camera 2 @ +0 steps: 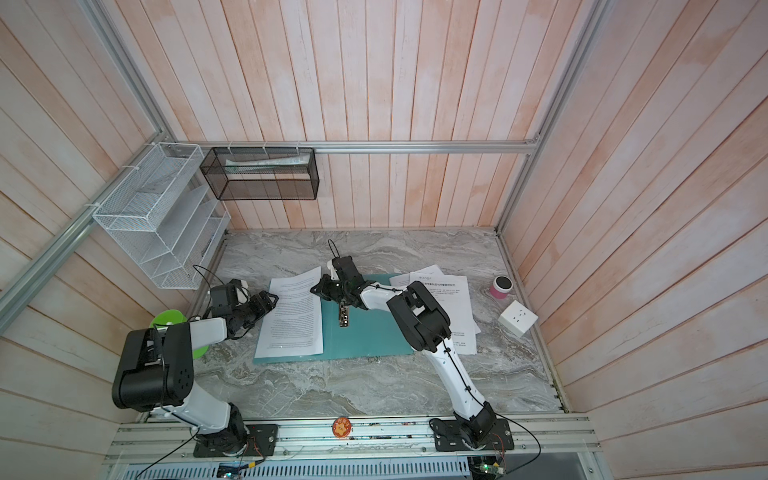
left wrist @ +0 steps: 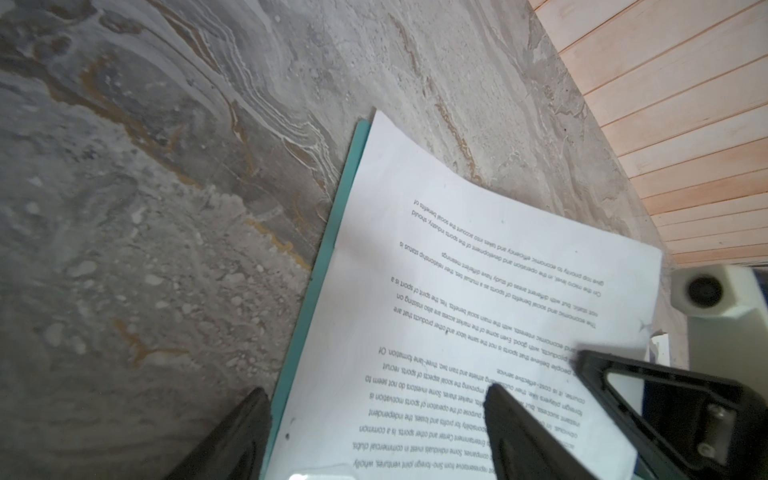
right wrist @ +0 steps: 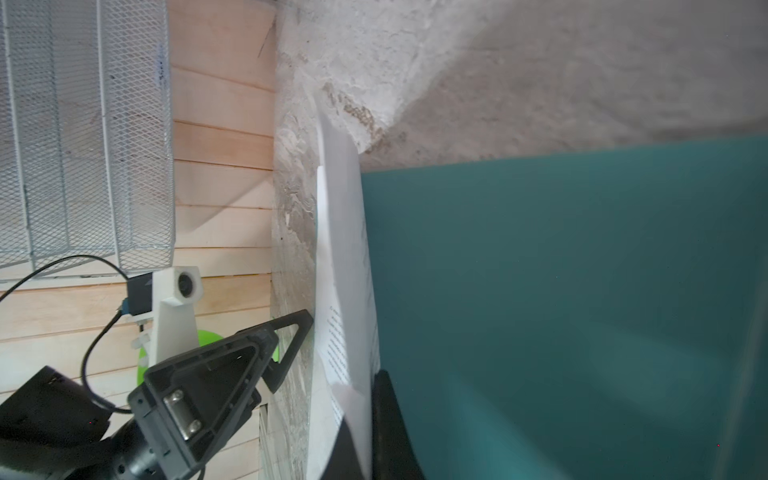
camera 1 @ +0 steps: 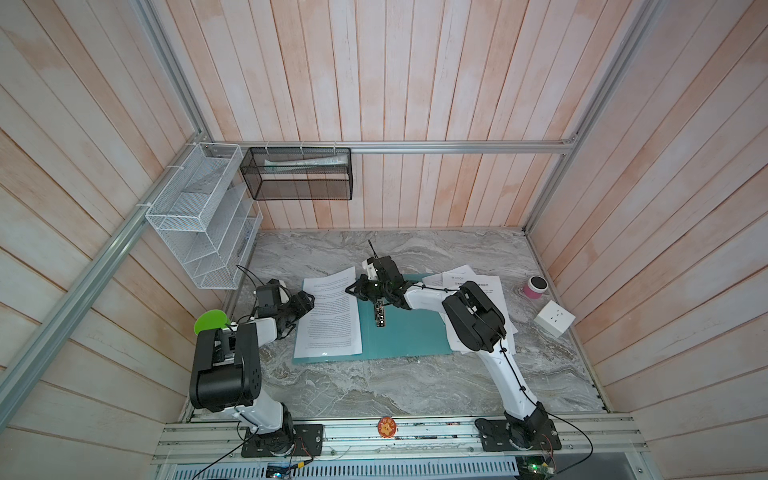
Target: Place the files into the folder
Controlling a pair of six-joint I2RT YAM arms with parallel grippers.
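Pink cup (camera 1: 535, 286), white cube (camera 1: 554, 318) near files (camera 1: 459, 276), right arm (camera 1: 473, 316) seemingly overhanging them

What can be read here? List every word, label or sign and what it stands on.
"give top priority to economic efficiency" - white printed paper sheet on the teal-green plastic folder, upside down in the left wrist view.
"the spirit of sport is a" - same sheet.
Loose white printed sheets beside the folder: heading too small.
Round orange badge on the front rail: blurred.
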